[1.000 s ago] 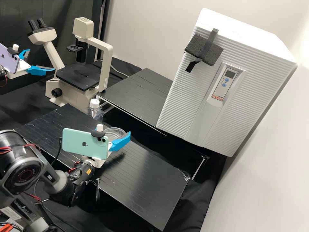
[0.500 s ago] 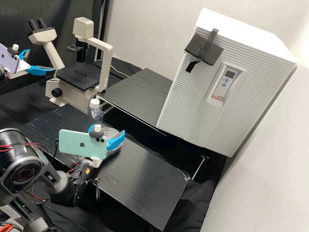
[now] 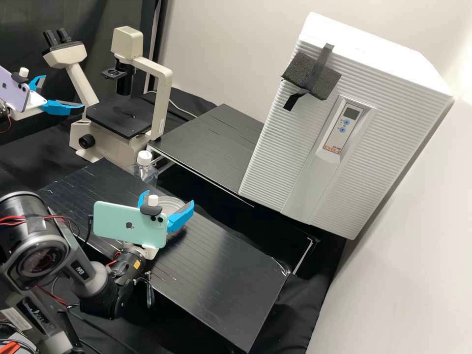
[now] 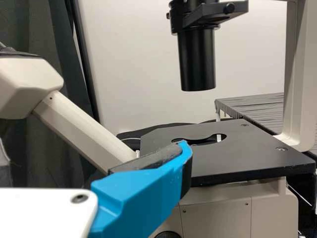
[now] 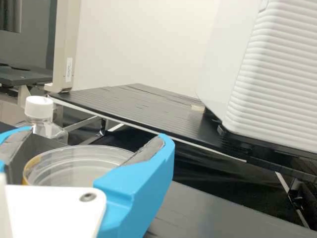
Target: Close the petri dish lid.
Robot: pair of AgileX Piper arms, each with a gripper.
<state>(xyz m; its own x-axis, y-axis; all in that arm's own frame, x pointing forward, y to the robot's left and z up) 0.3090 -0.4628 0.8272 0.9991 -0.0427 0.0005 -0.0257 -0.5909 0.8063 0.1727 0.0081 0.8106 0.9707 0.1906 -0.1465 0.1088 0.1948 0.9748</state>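
Observation:
My left gripper [image 3: 60, 93] is raised at the far left, near the microscope, open with nothing between its fingers; in the left wrist view, one blue finger of the left gripper [image 4: 111, 191] shows. On the front black platform lies a clear round petri dish [image 3: 171, 202]. My right gripper [image 3: 169, 197] stands low at it, open, one finger to each side. The right wrist view has the dish [image 5: 74, 171] between the spread fingers of the right gripper [image 5: 99, 139], part of its rim behind one finger. Whether its lid sits fully on I cannot tell.
A clear bottle [image 3: 144, 167] with a white cap stands behind the dish, beside the platform [image 3: 231, 265]. A microscope [image 3: 118, 118] is at the back left, a rear platform [image 3: 211, 142] behind the gap, and a large white ribbed incubator [image 3: 339, 132] to the right.
My right gripper has shifted slightly left in the high view, then a little back to the right and lower. Its far finger has come into sight behind the phone. The left arm has stayed still.

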